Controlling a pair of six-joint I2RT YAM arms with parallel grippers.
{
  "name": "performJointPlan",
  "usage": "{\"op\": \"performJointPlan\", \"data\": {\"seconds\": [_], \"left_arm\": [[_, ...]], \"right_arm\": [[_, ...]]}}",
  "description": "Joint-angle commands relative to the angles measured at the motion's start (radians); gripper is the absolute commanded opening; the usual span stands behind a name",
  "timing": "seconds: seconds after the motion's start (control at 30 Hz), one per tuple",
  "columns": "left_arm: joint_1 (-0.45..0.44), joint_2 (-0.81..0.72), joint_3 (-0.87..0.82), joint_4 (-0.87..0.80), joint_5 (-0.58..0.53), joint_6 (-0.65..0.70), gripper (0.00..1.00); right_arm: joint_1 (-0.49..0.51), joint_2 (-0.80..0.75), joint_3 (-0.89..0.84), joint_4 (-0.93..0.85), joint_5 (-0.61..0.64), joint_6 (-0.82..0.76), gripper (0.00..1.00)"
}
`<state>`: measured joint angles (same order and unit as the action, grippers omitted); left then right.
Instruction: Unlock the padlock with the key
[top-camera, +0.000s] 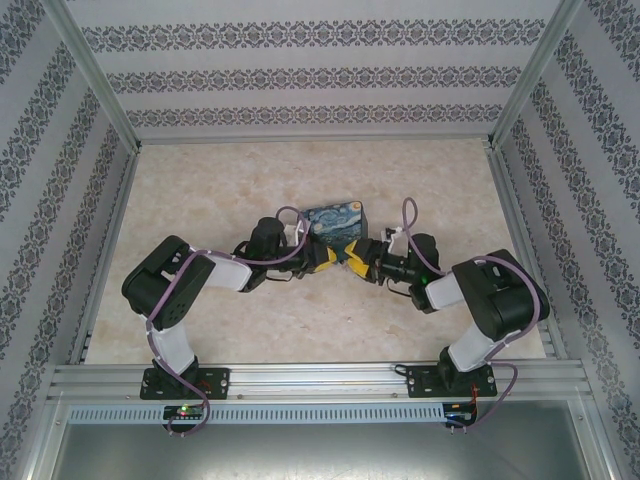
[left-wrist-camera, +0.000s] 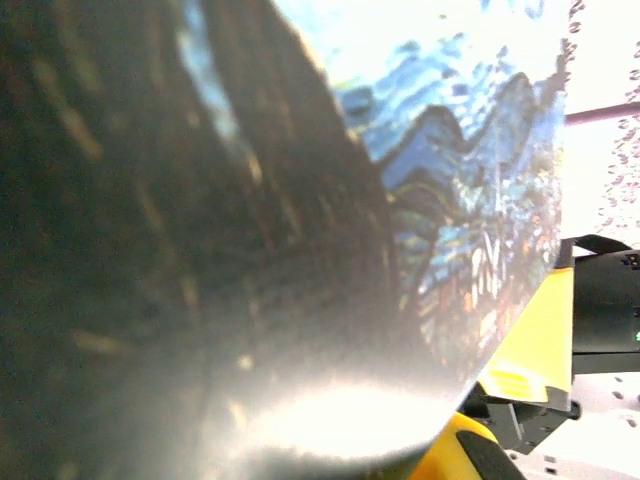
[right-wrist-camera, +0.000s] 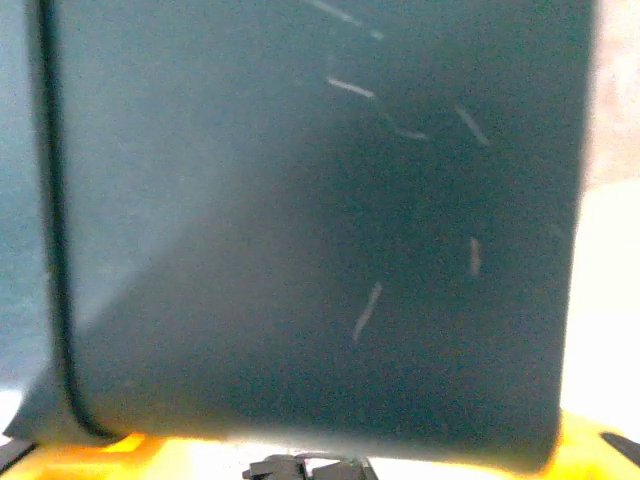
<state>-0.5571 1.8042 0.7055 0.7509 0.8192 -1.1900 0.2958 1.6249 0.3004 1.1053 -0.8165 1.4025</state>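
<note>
The padlock, too small to make out, is probably at the near face of the painted box, between your left pincer and right pincer, the left's closure I cannot tell, the right about half open; crowd in blind and you may shove the box.

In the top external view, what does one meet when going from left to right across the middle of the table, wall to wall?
Left patterned wall → left arm → painted box → right arm → right patterned wall.
</note>
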Motion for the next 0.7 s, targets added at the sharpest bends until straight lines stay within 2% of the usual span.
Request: {"op": "performJointPlan", "data": {"seconds": [0.0, 0.13, 0.3, 0.4, 0.53, 0.67], "left_arm": [[0.000, 0.015, 0.022, -0.100, 0.048, 0.116, 0.00], [0.011, 0.044, 0.046, -0.186, 0.066, 0.196, 0.00], [0.012, 0.039, 0.106, -0.396, 0.056, 0.333, 0.00], [0.013, 0.025, 0.120, -0.439, 0.048, 0.343, 0.00], [0.012, 0.014, 0.128, -0.463, 0.037, 0.325, 0.00], [0.012, 0.021, 0.158, -0.525, 0.019, 0.325, 0.00]], "right_arm": [[-0.012, -0.045, -0.045, -0.025, 0.046, -0.064, 0.59], [-0.003, -0.117, -0.070, -0.104, 0.072, -0.095, 0.60], [0.040, -0.246, -0.063, -0.282, 0.120, -0.161, 0.60], [0.090, -0.372, -0.029, -0.512, 0.184, -0.286, 0.60], [0.174, -0.563, 0.091, -0.969, 0.371, -0.577, 0.61], [0.206, -0.637, 0.117, -1.101, 0.480, -0.713, 0.61]]}}
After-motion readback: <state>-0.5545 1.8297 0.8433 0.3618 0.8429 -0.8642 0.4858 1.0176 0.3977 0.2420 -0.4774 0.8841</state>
